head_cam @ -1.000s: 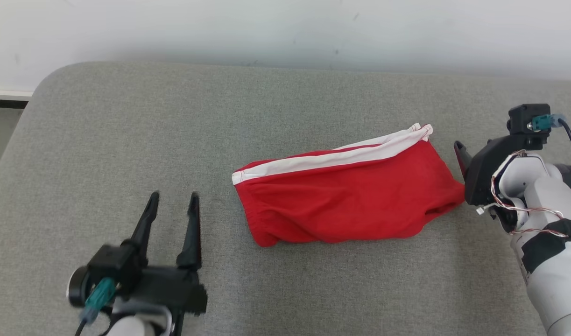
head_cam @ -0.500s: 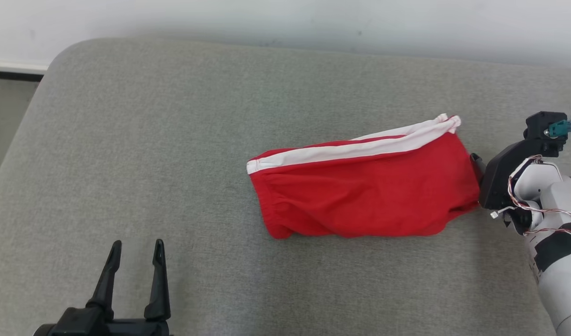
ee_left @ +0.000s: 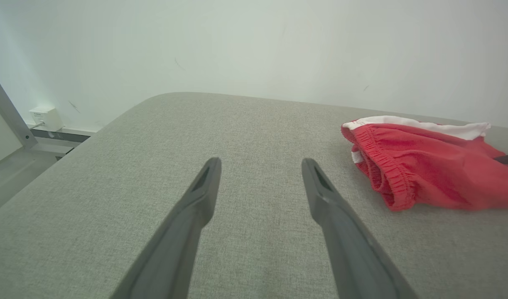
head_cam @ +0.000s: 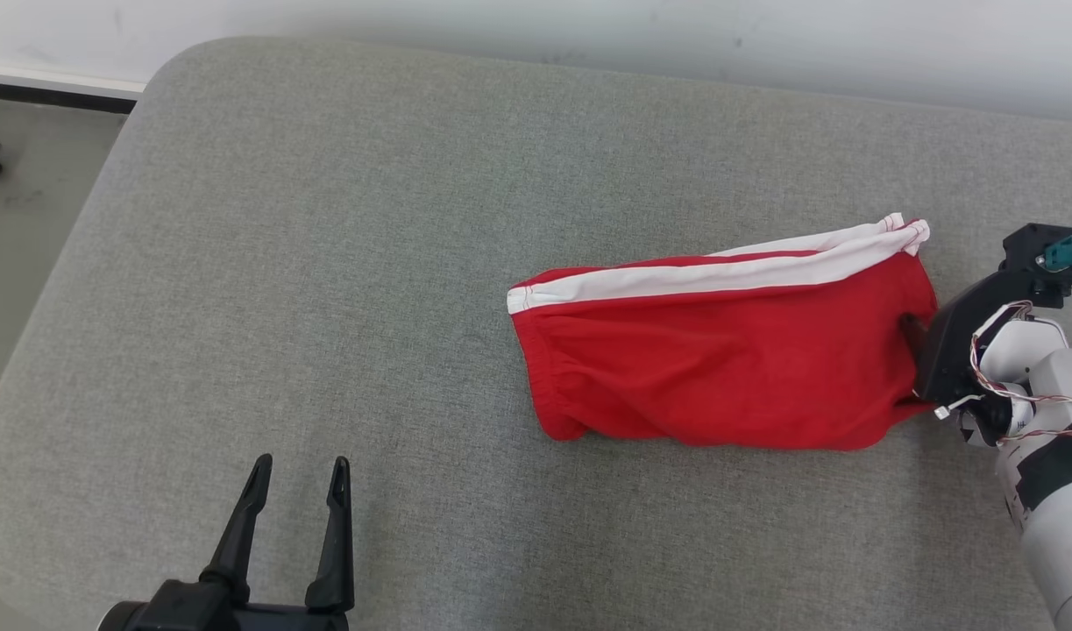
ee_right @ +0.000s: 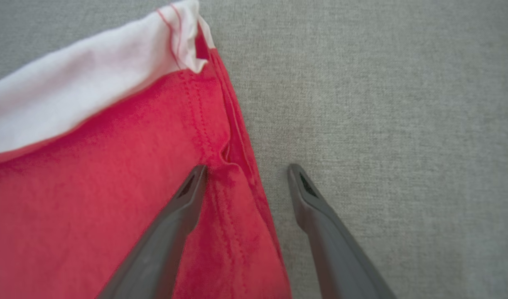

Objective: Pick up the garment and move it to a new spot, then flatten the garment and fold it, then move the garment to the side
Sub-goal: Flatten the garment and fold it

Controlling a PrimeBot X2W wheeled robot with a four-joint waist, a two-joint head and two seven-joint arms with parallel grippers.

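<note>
The garment [head_cam: 720, 364] is a pair of red shorts with a white side stripe, lying folded on the grey cushion, right of centre. My right gripper [ee_right: 245, 170] is open and straddles the garment's [ee_right: 112, 187] right hem: one finger rests over the red cloth, the other over bare cushion. In the head view its tips [head_cam: 911, 326] are mostly hidden at that hem. My left gripper [head_cam: 299, 469] stands open with nothing between its fingers, low at the front left, well apart from the garment. The left wrist view has the garment's [ee_left: 424, 166] elastic waistband to the right of the left gripper [ee_left: 260, 164].
The grey cushion [head_cam: 325, 219] ends in a rounded corner at the far left, with floor [head_cam: 27, 175] beyond it and a white wall [head_cam: 588, 26] behind. A small wall box [ee_left: 46, 117] sits near the floor. Bare cushion spreads left of and in front of the garment.
The head camera has shifted, so the whole scene sits further right and higher. My right gripper has come up to the garment's right hem. The left gripper has drawn back towards the front edge.
</note>
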